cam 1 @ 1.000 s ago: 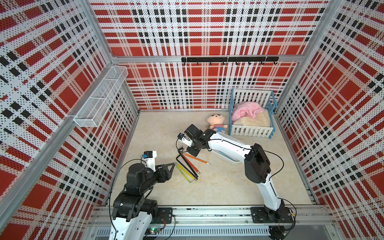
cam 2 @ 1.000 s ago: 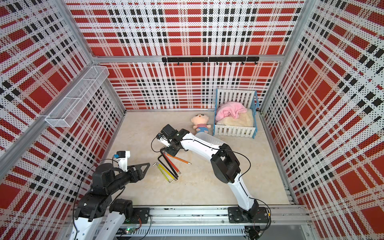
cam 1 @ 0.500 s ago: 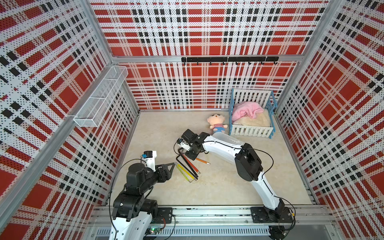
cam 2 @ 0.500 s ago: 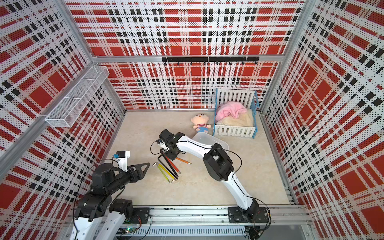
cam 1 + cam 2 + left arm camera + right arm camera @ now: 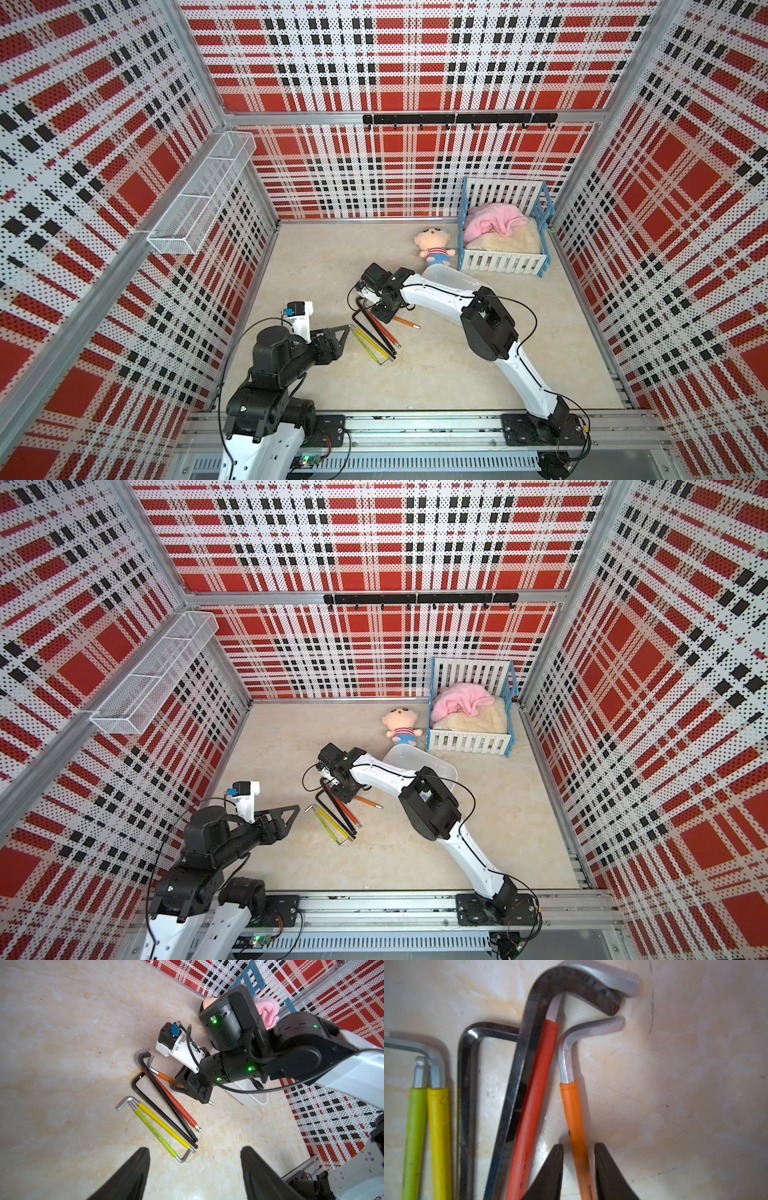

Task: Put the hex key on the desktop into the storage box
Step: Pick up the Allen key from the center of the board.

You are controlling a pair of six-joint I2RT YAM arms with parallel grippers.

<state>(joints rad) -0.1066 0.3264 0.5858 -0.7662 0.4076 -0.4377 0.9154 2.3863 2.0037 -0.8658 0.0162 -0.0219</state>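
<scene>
Since the right claw [image 5: 579, 1147] is sitting low over the desktop [image 5: 436, 374] with its jaws a little apart, one on each side of the orange hex key [image 5: 574, 1109] and neither quite touching the sleeve, I'd say the step in hand is just the pinch. So it's not gripping anything yet.

A few tips from me:

- Close slowly and squarely on the orange sleeve. The red-sleeved key [image 5: 533, 1105] lies just beside one jaw, tucked against the big black key [image 5: 517, 1084]. Clip that and you'll probably drag the whole bunch.
- The bend of the orange key is ahead of the claw and a long stretch of shaft trails behind it. My guess is that it'll want to swivel in the grip, so squeeze firmly and lift straight up before going anywhere.
- The storage box [image 5: 432, 762] is behind the claw, back along its own forearm and partly under it. Once clear, pull back and turn the key so it lines up with the box's long side, or an end may hang over the low wall.

The left claw [image 5: 195, 1149] is open and empty, on the far side of the keys from the right claw. I'd leave it there.
</scene>
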